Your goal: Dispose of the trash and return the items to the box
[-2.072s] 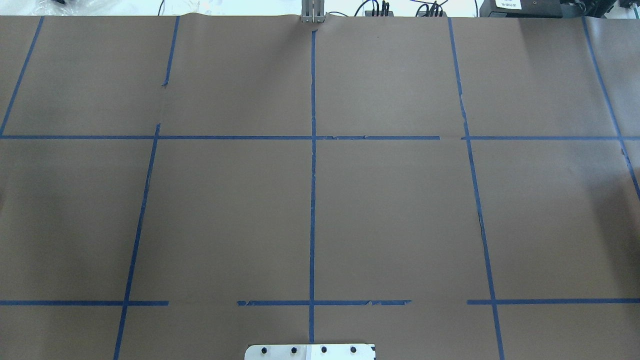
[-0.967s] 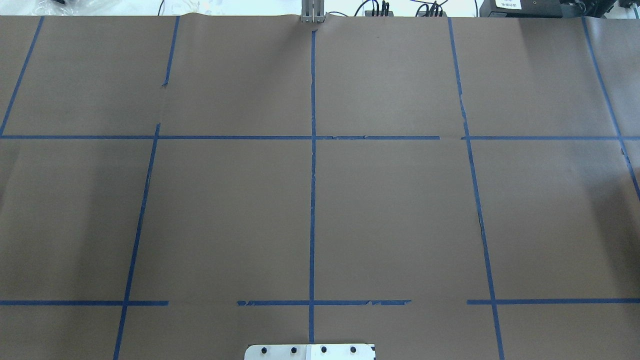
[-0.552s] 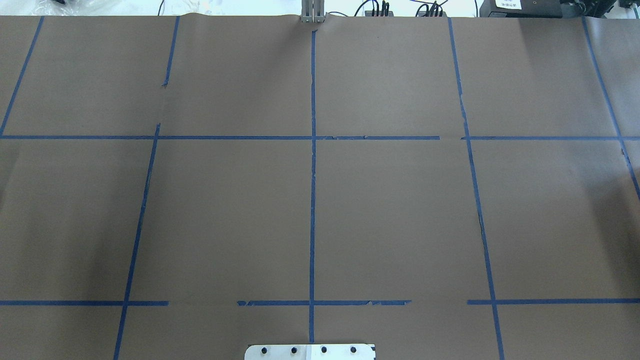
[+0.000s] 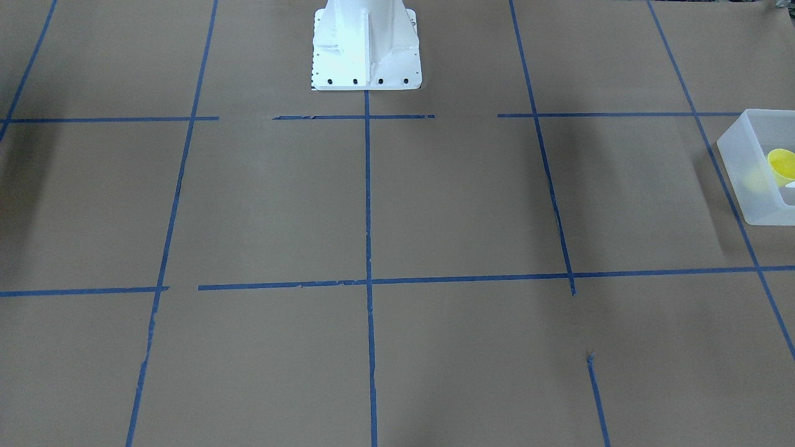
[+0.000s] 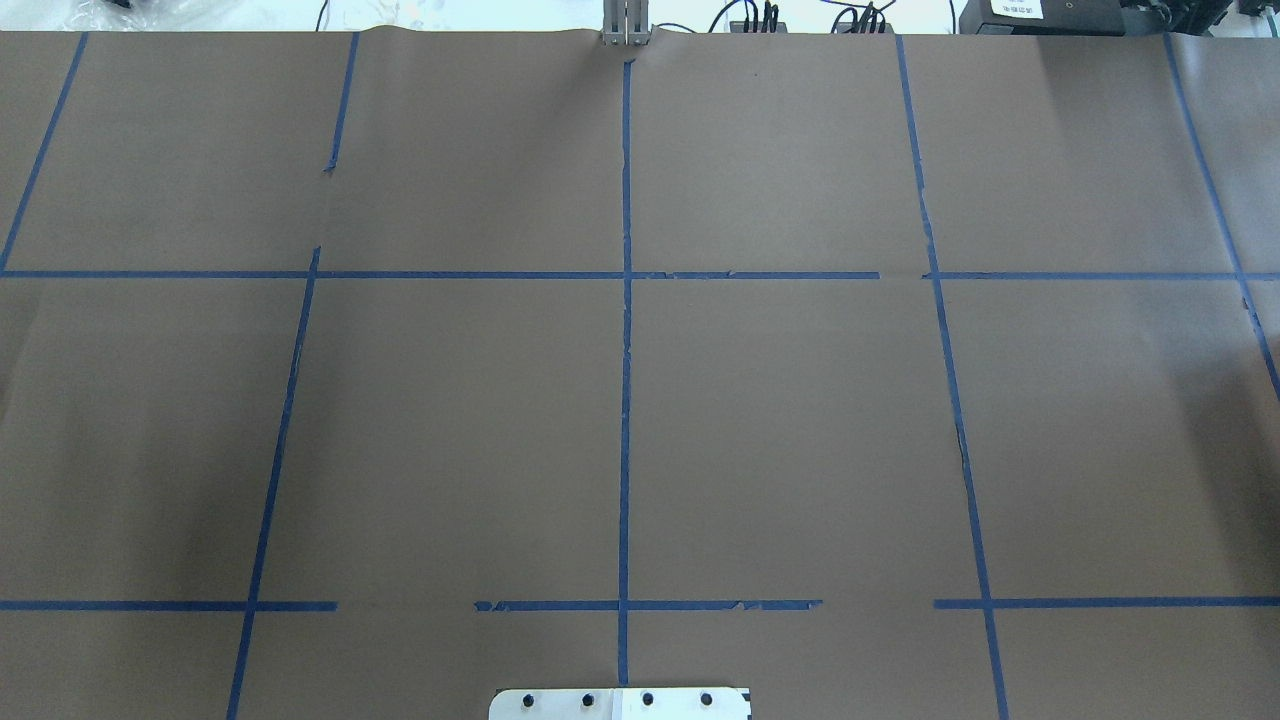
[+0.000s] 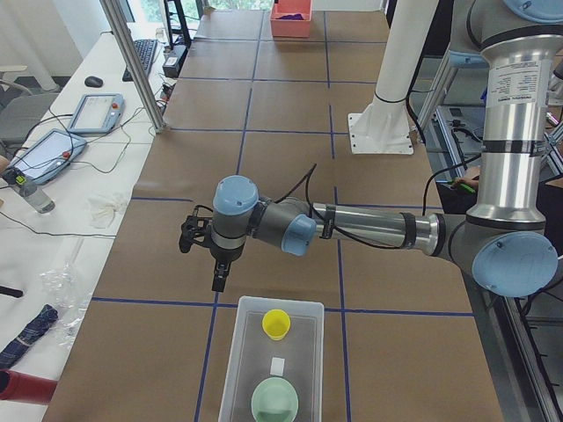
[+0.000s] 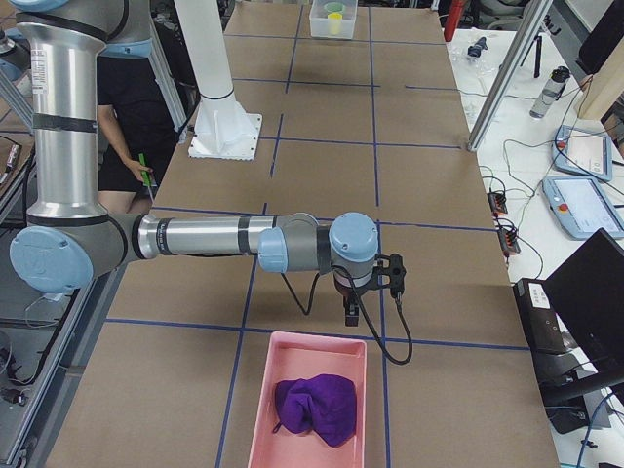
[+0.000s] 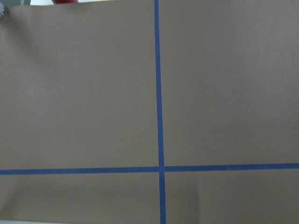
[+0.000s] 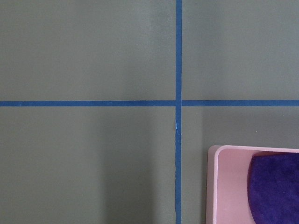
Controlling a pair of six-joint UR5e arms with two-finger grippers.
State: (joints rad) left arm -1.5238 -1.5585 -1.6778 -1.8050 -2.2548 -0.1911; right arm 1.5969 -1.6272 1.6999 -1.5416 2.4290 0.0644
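Note:
The box (image 6: 234, 356) is a frosted translucent bin at the table's left end; its corner also shows in the front-facing view (image 4: 742, 171). The yellow cup (image 6: 276, 324) stands inside it, also seen in the front-facing view (image 4: 780, 166), beside a pale green bowl (image 6: 274, 403). My left gripper (image 6: 216, 283) hangs just beyond the box's far end, above the table. My right gripper (image 7: 351, 314) hangs just past a pink tray (image 7: 261, 390). Both show only in the side views, so I cannot tell whether they are open or shut.
The pink tray holds a purple cloth (image 7: 314, 408); its corner shows in the right wrist view (image 9: 229, 186). The robot's white base (image 4: 365, 46) stands at mid table. The brown table carries a blue tape grid (image 5: 625, 300). Operator desks with tablets and cables run along the far side.

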